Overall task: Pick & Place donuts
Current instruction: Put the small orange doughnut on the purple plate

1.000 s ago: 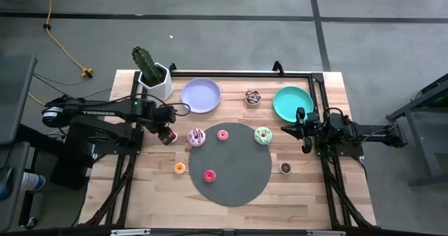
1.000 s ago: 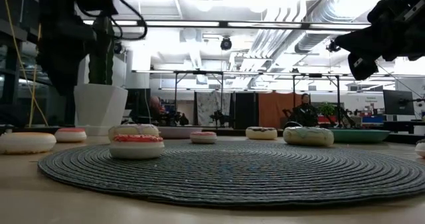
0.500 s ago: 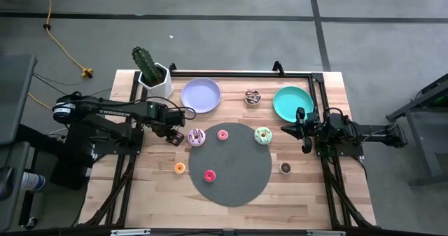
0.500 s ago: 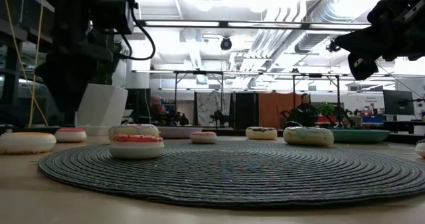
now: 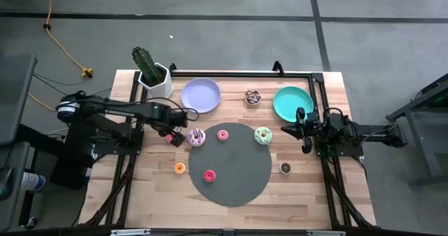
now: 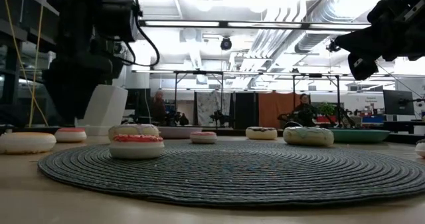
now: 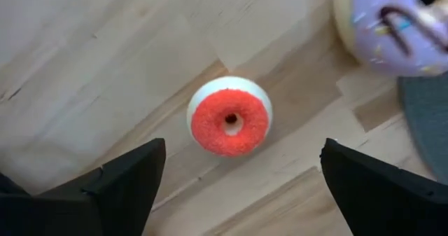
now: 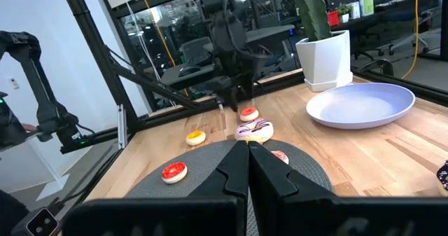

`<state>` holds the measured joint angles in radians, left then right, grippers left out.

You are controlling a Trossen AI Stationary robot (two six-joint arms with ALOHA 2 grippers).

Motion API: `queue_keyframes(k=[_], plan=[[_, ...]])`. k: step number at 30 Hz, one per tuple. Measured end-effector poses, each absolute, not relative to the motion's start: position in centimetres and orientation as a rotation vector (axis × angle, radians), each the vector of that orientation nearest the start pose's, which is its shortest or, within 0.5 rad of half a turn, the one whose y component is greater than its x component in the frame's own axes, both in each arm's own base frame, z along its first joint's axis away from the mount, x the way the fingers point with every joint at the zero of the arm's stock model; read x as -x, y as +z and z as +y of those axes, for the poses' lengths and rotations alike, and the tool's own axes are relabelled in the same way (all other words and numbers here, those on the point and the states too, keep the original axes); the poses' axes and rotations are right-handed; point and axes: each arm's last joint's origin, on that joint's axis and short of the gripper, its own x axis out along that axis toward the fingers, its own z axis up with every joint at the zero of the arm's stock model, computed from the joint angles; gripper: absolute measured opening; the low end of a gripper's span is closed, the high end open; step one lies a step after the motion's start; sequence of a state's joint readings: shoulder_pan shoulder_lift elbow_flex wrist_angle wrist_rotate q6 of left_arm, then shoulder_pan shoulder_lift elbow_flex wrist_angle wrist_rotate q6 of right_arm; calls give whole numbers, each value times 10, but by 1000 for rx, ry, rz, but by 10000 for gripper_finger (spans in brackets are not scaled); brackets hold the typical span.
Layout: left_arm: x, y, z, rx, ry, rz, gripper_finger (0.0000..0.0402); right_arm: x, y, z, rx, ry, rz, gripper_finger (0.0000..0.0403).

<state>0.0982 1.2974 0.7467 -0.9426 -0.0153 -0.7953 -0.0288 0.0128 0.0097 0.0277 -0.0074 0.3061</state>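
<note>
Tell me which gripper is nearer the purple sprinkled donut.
Left. The left gripper hangs just beside the purple sprinkled donut, over a small red donut on the bare wood. The right gripper waits across the grey mat, beside the teal plate.

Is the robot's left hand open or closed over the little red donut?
Open. The left hand hovers over the red donut, its two dark fingers spread wide to either side and not touching it.
</note>
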Motion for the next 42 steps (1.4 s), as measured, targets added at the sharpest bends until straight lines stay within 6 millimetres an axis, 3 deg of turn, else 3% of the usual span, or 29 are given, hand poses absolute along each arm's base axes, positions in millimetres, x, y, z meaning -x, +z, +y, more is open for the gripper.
queue_keyframes(k=[8, 21, 42], plan=[[-205, 169, 22, 631, 696, 1420, 360, -98, 168, -3, -305, -18, -27, 0], [-201, 152, 21, 612, 642, 1409, 360, -98, 168, -3, -305, -17, -27, 0], [-207, 143, 22, 534, 559, 1447, 359, -98, 168, -3, -305, -18, -27, 0]])
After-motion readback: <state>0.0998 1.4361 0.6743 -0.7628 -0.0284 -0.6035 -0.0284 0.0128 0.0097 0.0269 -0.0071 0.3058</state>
